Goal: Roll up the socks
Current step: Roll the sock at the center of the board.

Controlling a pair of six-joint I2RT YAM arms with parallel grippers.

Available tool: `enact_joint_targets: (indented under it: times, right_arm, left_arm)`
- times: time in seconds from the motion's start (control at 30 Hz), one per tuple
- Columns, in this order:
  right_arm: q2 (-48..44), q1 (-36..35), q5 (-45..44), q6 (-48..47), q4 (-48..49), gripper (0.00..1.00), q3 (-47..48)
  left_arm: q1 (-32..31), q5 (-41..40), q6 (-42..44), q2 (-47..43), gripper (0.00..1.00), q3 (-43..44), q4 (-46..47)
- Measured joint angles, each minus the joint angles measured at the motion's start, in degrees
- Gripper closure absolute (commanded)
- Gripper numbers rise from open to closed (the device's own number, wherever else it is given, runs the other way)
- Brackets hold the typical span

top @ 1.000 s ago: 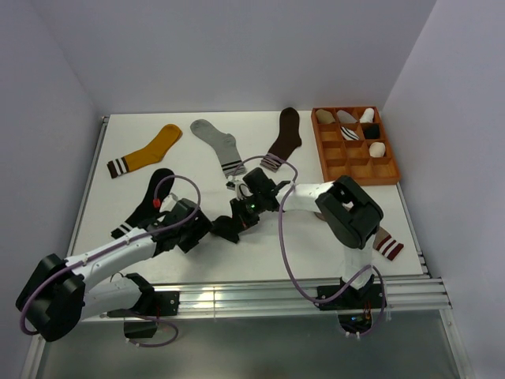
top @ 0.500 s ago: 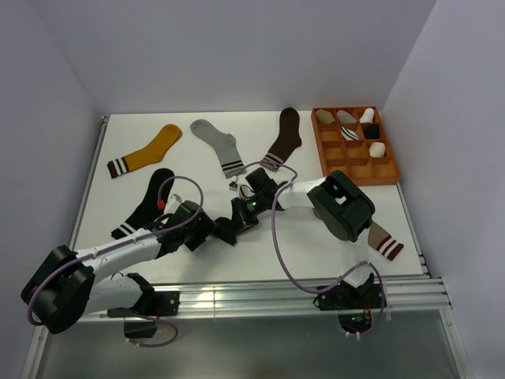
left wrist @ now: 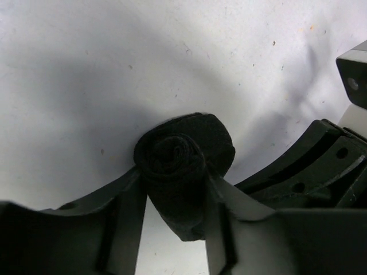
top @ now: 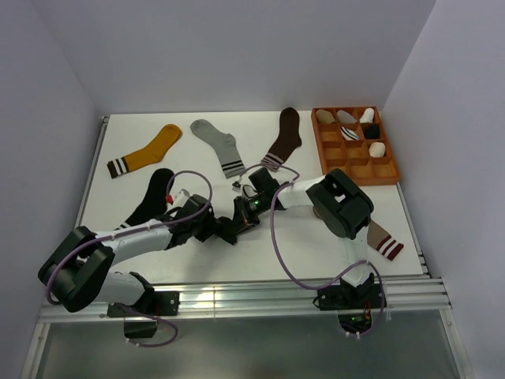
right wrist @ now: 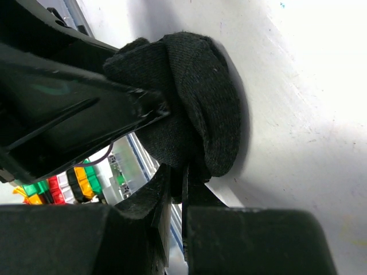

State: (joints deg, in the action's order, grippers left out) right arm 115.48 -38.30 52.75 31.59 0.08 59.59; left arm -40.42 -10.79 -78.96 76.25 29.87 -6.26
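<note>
The plain charcoal-black sock (top: 230, 230) is a tight roll on the table, between both grippers. In the left wrist view my left gripper (left wrist: 175, 177) is closing on the roll (left wrist: 183, 160), one finger on each side. In the right wrist view my right gripper (right wrist: 182, 175) is shut on the edge of the roll's outer fold (right wrist: 200, 103). In the top view my left gripper (top: 218, 229) and right gripper (top: 240, 219) meet at the roll. The black sock with white cuff stripes (top: 146, 204) lies flat to the left. The taupe sock with the maroon-and-white cuff (top: 385, 242) lies at the right, partly under the right arm.
A mustard-yellow sock (top: 146, 151), a light grey sock (top: 219, 144) and a dark brown sock (top: 284, 140) lie flat at the back. An orange compartment tray (top: 388, 175) with several rolled socks stands at the back right. Cables loop over both arms.
My left arm has stretched to the right and its gripper has closed in on the roll beside the right gripper. The right gripper has stayed in almost the same place.
</note>
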Motion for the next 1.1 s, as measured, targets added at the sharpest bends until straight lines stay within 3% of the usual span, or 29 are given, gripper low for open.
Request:
enact_joint_targets:
  times: [0.23, 0.53, 0.83, 1.1]
  right_arm:
    - [-1.7, 0.0, -2.3, -0.1, 0.7, 0.91, -1.4]
    - [-16.0, -2.8, -22.3, -6.1, -0.2, 0.64, -8.5]
    - [-27.9, -13.6, -47.3, -13.9, 1.4, 0.61, -13.2]
    - [-28.6, -21.9, -56.4, -19.9, 5.6, 0.62, -14.5]
  left_arm:
    - [0.0, 0.6, 0.9, 3.4, 0.77, 3.0, -1.7]
    - [-0.1, 3.6, 3.3, 8.3, 0.8, 7.6, -2.3]
    - [0.0, 4.0, 5.6, 9.3, 0.81, 9.5, -4.4]
    - [0.0, 4.1, 6.9, 10.0, 0.81, 10.7, -5.7]
